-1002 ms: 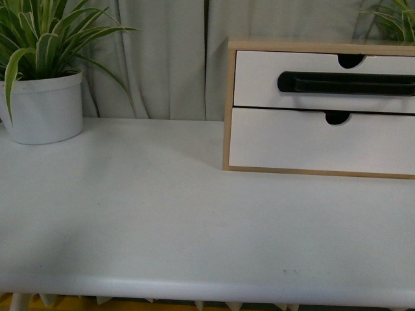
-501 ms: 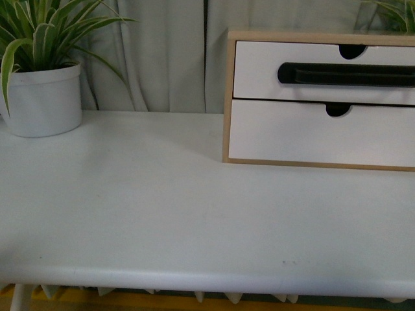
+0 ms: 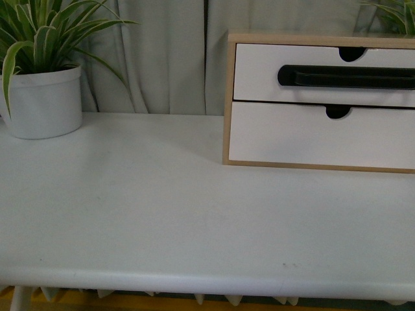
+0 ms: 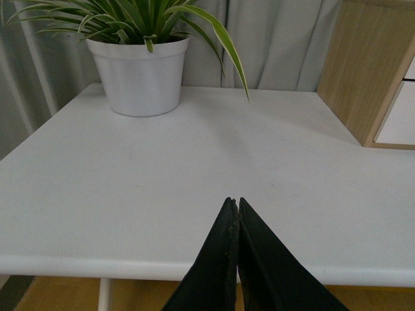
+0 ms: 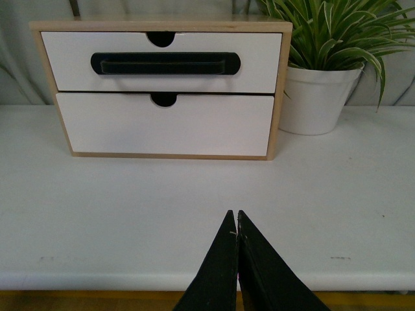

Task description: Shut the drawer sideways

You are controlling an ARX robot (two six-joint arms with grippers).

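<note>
Ahead of my right claw point(image 5: 235, 217), well apart across bare white table point(image 5: 194, 214), sits one small light-wood cabinet point(image 5: 162, 27) with two white drawer fronts. Only one has a handle: the top drawer point(image 5: 259, 61), long black bar handle point(image 5: 165, 63), half-round notch in its top edge. It looks flush with the cabinet frame, pushed in; from the right wrist view I see no gap. Lower front point(image 5: 162, 126): notch only, no handle.

Right claw clenched, both fingers pressed tip to tip, grasping nothing, hanging over the near table edge and roughly lined up with the middle of the cabinet. The drawer lies straight beyond it and higher.

Left claw point(image 4: 234, 204) also clenched, tips together, empty, over the near table edge. From it the cabinet point(image 4: 363, 65) is far off toward the right side, only its wood side panel and a sliver of white front showing.

Plants counted: two. One white-potted plant point(image 4: 139, 71) lies beyond the left claw; a second white-potted plant point(image 5: 321, 91) stands just beside the cabinet on its far-right side.

Front view: drawer point(image 3: 259, 71), cabinet point(image 3: 227, 97), two plants point(image 3: 42, 97), neither claw visible.
</note>
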